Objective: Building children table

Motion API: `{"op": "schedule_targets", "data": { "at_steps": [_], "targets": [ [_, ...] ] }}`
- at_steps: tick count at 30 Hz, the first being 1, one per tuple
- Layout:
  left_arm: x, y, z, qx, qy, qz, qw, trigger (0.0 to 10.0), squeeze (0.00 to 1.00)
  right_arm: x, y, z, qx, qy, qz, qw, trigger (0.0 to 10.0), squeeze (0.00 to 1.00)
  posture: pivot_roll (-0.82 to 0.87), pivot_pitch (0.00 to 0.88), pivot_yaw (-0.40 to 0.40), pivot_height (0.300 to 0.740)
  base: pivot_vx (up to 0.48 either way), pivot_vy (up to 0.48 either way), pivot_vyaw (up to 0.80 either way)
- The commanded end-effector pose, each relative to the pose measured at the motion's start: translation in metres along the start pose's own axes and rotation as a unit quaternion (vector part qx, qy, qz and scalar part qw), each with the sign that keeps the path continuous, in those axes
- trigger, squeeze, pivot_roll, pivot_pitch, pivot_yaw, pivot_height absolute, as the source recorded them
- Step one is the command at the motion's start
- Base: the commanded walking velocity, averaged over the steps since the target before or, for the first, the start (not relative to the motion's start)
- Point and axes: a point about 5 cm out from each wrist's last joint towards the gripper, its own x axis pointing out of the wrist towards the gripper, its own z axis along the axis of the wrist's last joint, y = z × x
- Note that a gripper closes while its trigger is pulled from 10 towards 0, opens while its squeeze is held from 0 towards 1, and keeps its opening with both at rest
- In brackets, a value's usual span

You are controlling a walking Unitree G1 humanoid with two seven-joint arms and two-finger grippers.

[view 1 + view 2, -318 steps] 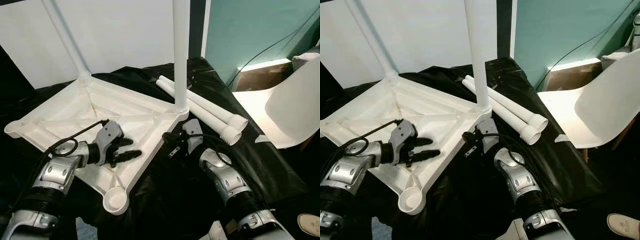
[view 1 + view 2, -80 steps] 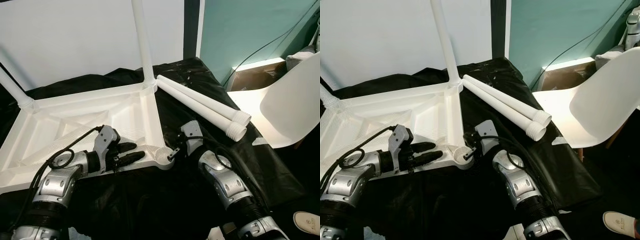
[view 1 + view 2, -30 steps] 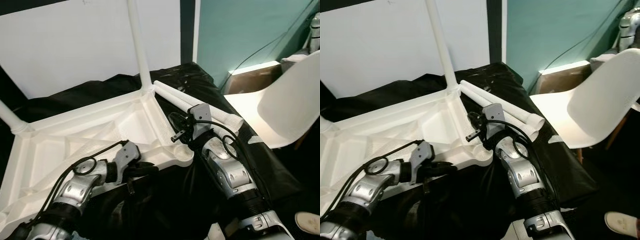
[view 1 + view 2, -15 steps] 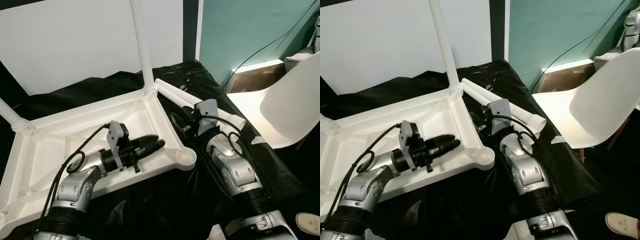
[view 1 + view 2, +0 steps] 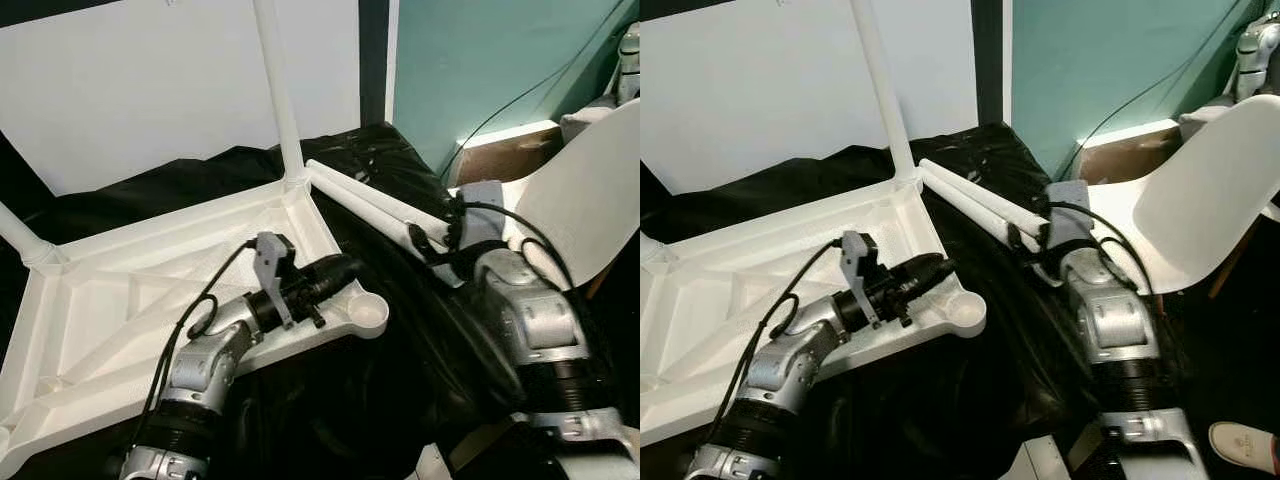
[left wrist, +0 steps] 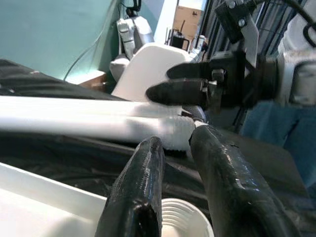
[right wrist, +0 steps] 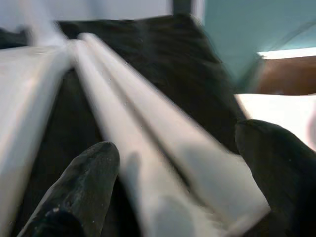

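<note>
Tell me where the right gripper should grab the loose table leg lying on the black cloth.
Grip the nearer loose leg on its plain round shaft just behind the threaded end, coming from above. The right gripper, fingers spread, is already at that end; the second leg lies tight alongside.

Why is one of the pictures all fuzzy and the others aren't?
The right wrist view is smeared: the two loose table legs and the black fingers look soft. The left wrist view is sharper on the leg's threaded end. The eye views are crisp, with the white chair brightly lit.
</note>
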Motion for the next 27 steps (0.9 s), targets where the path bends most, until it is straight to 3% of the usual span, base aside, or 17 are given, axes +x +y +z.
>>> {"op": "schedule_targets", "data": {
  "at_steps": [1,4,8,11,12,13,14,15,17,18,22,27],
  "targets": [
    [-0.001,0.002,-0.005,-0.002,0.017,0.006,1.0,10.0,0.0,-0.002,0.002,-0.001,0.001,0.005,0.005,1.0,10.0,0.0,-0.09,0.0,0.102,0.74,0.0,0.0,0.0],
    [0.001,-0.002,-0.011,-0.003,0.028,0.003,1.0,10.0,0.0,-0.01,-0.022,-0.002,-0.012,0.027,-0.021,0.999,10.0,0.0,-0.1,0.0,0.103,0.74,0.0,0.0,0.0],
    [0.002,-0.003,-0.012,-0.004,0.029,0.003,1.0,10.0,0.0,-0.013,-0.026,-0.002,-0.017,0.032,-0.023,0.999,10.0,0.0,-0.1,0.0,0.103,0.74,0.0,0.0,0.0],
    [0.002,-0.004,-0.014,-0.005,0.03,0.005,1.0,10.0,0.0,-0.029,-0.029,0.002,-0.125,0.01,-0.003,0.992,10.0,0.0,-0.1,0.0,0.106,0.74,0.0,0.0,0.0],
    [0.002,-0.003,-0.014,-0.006,0.032,0.006,0.999,10.0,0.0,-0.033,-0.028,0.002,-0.193,0.002,-0.004,0.981,10.0,0.0,-0.1,0.0,0.107,0.74,0.0,0.0,0.0],
    [0.002,-0.003,-0.014,-0.006,0.032,0.006,0.999,10.0,0.0,-0.033,-0.028,0.002,-0.193,0.002,-0.004,0.981,10.0,0.0,-0.1,0.0,0.107,0.74,0.0,0.0,0.0],
    [0.001,-0.003,-0.015,-0.005,0.034,0.006,0.999,10.0,0.0,-0.035,-0.026,0.001,-0.237,-0.001,-0.004,0.972,10.0,0.0,-0.1,0.0,0.109,0.74,0.0,0.0,0.0],
    [0.001,-0.003,-0.015,-0.005,0.034,0.006,0.999,10.0,0.0,-0.035,-0.026,0.001,-0.237,-0.001,-0.004,0.972,10.0,0.0,-0.1,0.0,0.109,0.74,0.0,0.0,0.0],
    [0.001,-0.003,-0.018,-0.006,0.04,0.008,0.999,10.0,0.0,-0.037,-0.022,0.001,-0.324,-0.006,0.004,0.946,10.0,0.0,-0.11,0.0,0.112,0.74,0.0,0.0,0.0],
    [0.001,-0.003,-0.018,-0.006,0.04,0.008,0.999,10.0,0.0,-0.037,-0.022,0.001,-0.324,-0.006,0.004,0.946,10.0,0.0,-0.11,0.0,0.112,0.74,0.0,0.0,0.0],
    [0.003,-0.004,-0.02,-0.008,0.044,0.01,0.999,10.0,0.0,-0.029,-0.02,-0.008,-0.395,0.006,0.01,0.919,10.0,0.0,-0.1,0.0,0.11,0.74,0.0,0.0,0.0],
    [0.003,-0.004,-0.022,-0.009,0.046,0.013,0.999,10.0,0.0,-0.019,-0.02,-0.019,-0.416,0.017,0.017,0.909,10.0,0.0,-0.09,0.0,0.107,0.74,0.0,0.0,0.0]
  ]
}}
